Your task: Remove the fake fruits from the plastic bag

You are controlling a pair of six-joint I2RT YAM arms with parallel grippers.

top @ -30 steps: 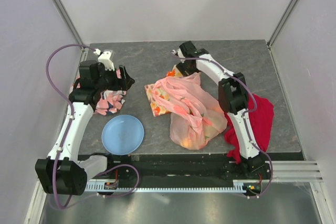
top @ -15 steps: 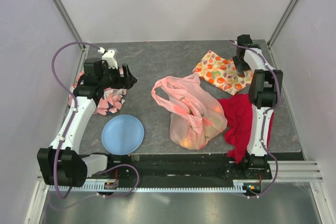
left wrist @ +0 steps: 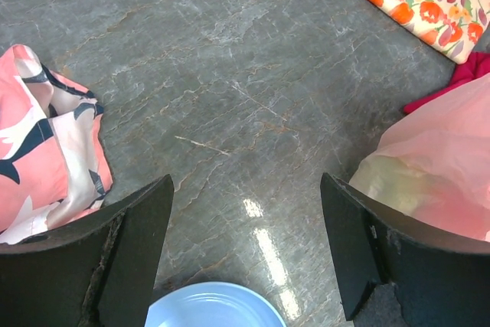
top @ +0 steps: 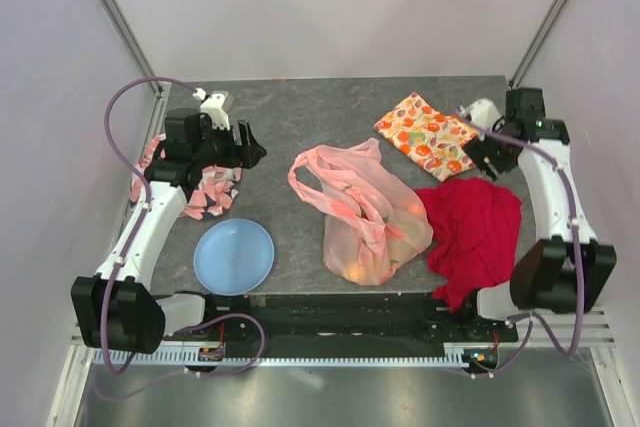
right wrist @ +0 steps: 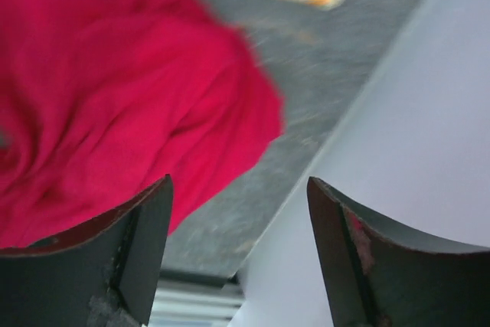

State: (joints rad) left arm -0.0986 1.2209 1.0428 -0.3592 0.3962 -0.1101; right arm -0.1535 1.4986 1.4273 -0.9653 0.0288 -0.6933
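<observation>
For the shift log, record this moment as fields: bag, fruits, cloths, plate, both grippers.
plastic bag: centre, crumpled, handles toward the far side
fake fruits: inside the bag, blurred colours through it; none out
blue plate: left of the bag
fruit-print cloth: far right, flat
red cloth: bunched, right of the bag
pink-and-black cloth: far left
left gripper: open, empty, above bare table
right gripper: open, empty, over the red cloth's edge

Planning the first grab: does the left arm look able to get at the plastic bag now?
Probably yes: the left gripper is open, and only bare table lies between it and the plastic bag. The blue plate sits off that line.
</observation>
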